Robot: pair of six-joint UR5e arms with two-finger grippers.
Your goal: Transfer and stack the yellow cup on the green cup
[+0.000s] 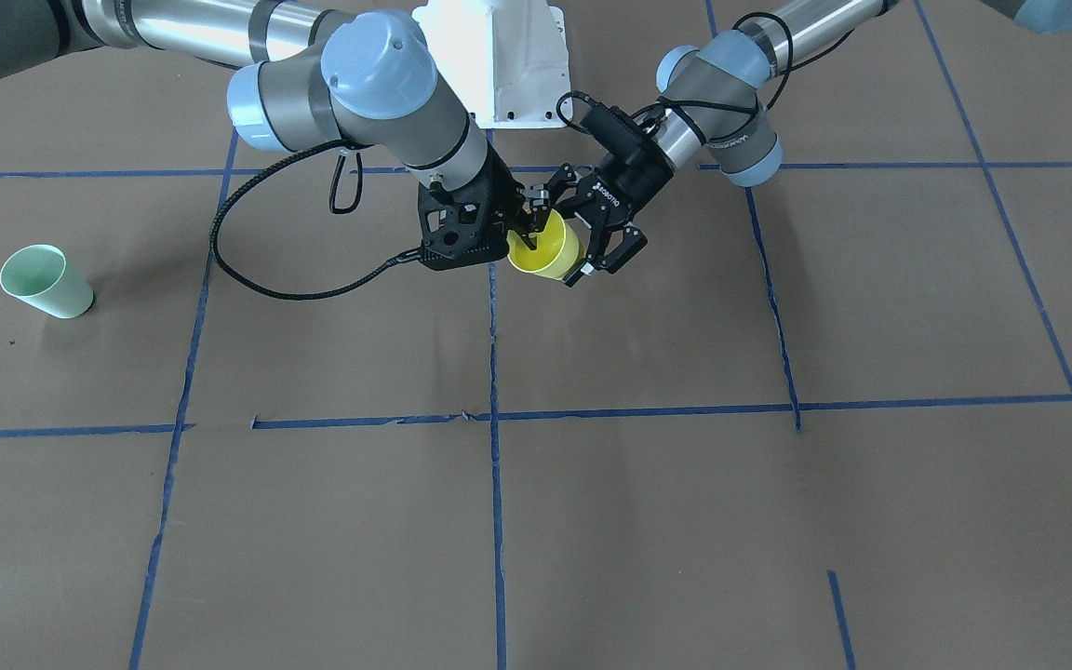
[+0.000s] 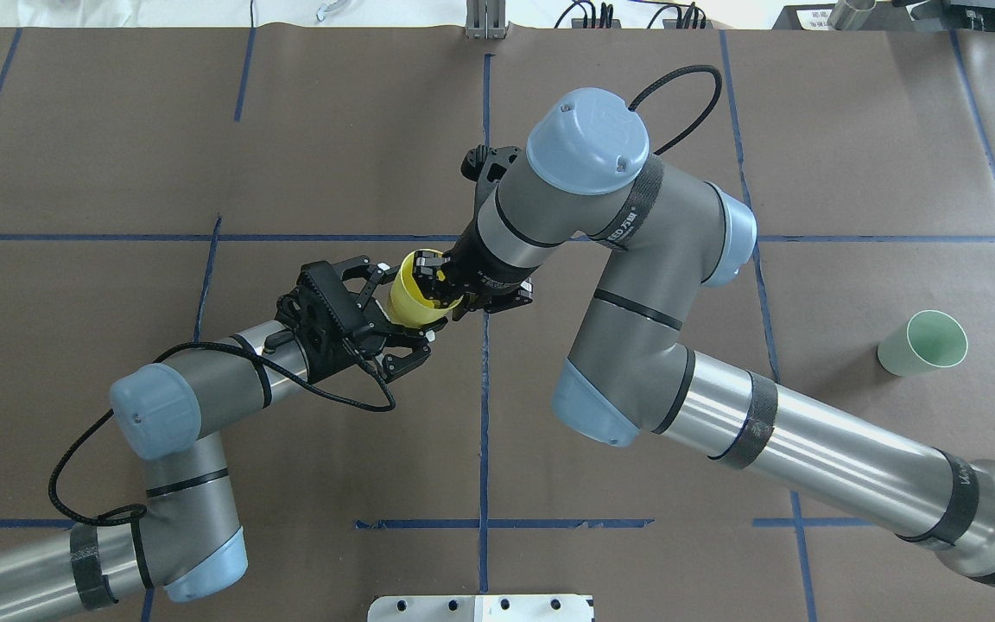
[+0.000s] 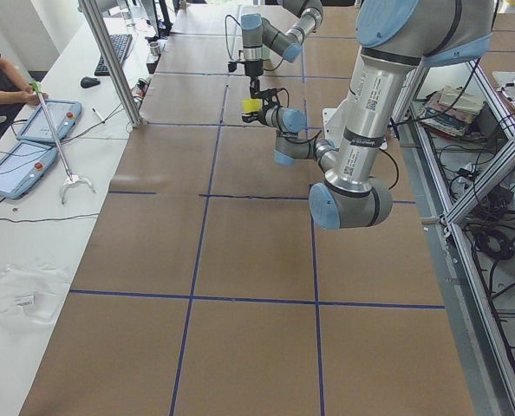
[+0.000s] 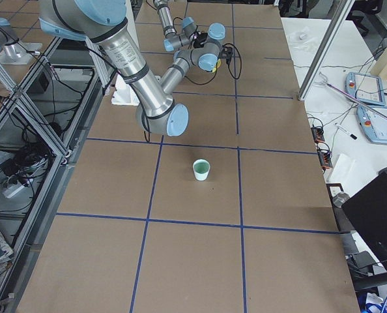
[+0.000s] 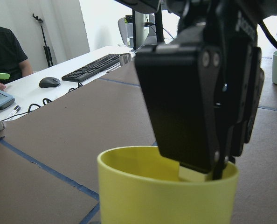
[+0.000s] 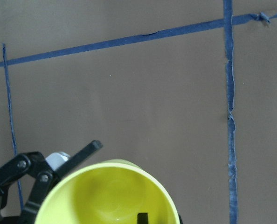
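Observation:
The yellow cup [image 1: 545,249] hangs in the air above the table's middle, tilted, between both grippers. My right gripper [image 2: 439,289] is closing on the cup's rim, with one finger inside the cup [image 6: 106,196] and one outside. My left gripper [image 2: 401,309] is open, its fingers [image 6: 59,161] spread on either side of the cup's lower body [image 5: 166,186]. The green cup [image 2: 921,344] stands upright on the table far out on my right side, apart from both arms; it also shows in the front view [image 1: 45,281] and the right side view [image 4: 201,170].
The table is covered in brown paper with a grid of blue tape lines [image 2: 484,389]. The white robot base [image 1: 499,56] is behind the grippers. Operators' desks with tablets and a keyboard [image 3: 119,48] lie beyond the table's far edge.

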